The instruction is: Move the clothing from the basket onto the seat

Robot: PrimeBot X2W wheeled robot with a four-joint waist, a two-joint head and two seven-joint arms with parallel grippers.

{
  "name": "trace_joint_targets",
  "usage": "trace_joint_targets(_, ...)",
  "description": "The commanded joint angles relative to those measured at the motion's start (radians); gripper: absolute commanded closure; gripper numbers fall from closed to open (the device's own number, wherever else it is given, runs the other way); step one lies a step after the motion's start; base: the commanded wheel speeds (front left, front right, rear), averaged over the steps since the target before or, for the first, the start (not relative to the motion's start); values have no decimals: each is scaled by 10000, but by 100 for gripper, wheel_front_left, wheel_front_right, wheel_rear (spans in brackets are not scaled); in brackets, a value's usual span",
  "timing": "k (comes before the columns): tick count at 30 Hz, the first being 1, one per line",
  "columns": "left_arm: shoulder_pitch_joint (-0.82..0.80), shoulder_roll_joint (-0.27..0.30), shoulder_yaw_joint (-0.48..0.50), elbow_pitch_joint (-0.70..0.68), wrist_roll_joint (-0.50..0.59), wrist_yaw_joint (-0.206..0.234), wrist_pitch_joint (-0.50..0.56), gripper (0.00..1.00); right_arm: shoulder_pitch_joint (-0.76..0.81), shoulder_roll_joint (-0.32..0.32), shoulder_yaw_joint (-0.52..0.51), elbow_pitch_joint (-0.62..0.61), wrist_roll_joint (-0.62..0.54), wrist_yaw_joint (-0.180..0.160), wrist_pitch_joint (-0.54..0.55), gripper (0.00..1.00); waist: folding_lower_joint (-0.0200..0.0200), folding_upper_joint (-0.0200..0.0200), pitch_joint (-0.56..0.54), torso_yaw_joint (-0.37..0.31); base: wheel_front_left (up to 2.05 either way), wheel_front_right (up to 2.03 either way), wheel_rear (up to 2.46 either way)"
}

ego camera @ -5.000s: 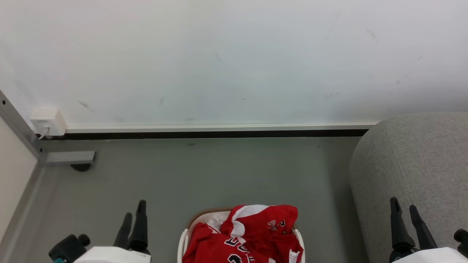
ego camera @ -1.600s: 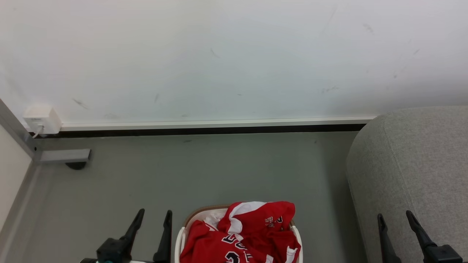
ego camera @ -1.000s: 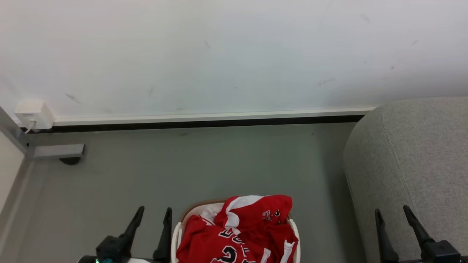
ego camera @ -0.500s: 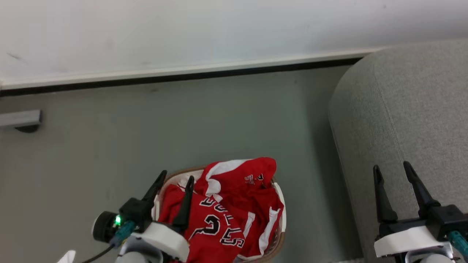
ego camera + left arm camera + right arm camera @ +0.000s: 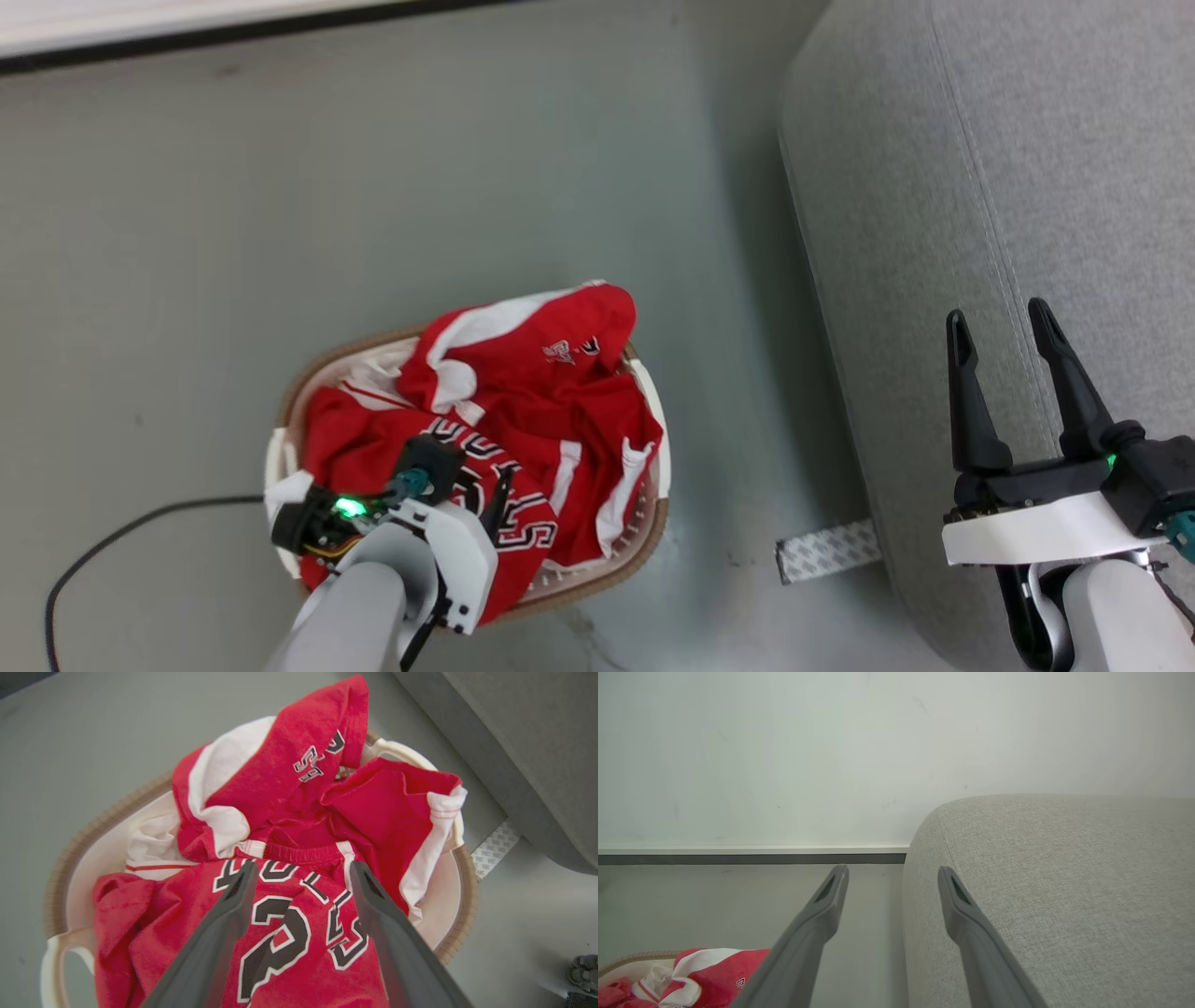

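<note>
**A:** Head view first. Where is the clothing [image 5: 523, 401]?

**B:** It is all heaped in the basket [image 5: 308, 378], which stands on the floor [image 5: 280, 187] near the seat [image 5: 980, 140]. Nothing lies on the part of the seat that shows. The left arm [image 5: 373, 579] hangs over the heap, and its wrist masks most of the fingers here. The right hand [image 5: 996, 313] is over the seat's edge, fingers spread, holding nothing.

**A:** And the left wrist view?

**B:** The left hand [image 5: 303, 865] is released, its fingers wide apart above the black-and-white numbers. I cannot tell whether the tips touch the fabric.

**A:** How will it handle?

**B:** I judge it light, limp and not very slippery, since the cloth is matt. A shallow pinch might do. The gathered waistband [image 5: 299, 851] just past the fingertips, or a thick fold, looks the better hold. The pieces lie tangled, so one may drag another along.

**A:** What is hidden?

**B:** The basket's bottom is buried, and I cannot say how many pieces there are.

**A:** Right wrist view?

**B:** The right hand's fingers are parted, with nothing between them. Ahead are the wall [image 5: 784, 742] and the seat's rounded end, cut off at the right edge. A scrap of clothing and basket rim shows at lower left.
</note>
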Motion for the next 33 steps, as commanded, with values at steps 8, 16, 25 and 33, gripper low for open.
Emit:
trace_joint_targets(8, -1177, 344, -244, 2265, 182, 26, 1629, 0, -442, -8, 3, -212, 321, -1, -3, 0, -2, 0, 1218, -675, 0, 0, 0)
trace_joint_targets(16, -1720, 379, -245, 3136, -10, 177, 1843, 0, -649, -9, -4, -274, 325, 1, -3, 0, -2, 0, 1751, -770, 0, 0, 0)
trace_joint_targets(25, -1597, -41, 152, 3182, -992, 115, 460, 100, -252, -11, -184, 5, -31, -1, -5, 0, -2, 0, 816, -251, 0, 0, 0)
trace_joint_targets(33, -819, -128, -164, 2520, -2333, -81, -760, 100, 569, -17, -225, 372, -520, -1, -3, 0, -2, 0, -1591, 519, 0, 0, 0)
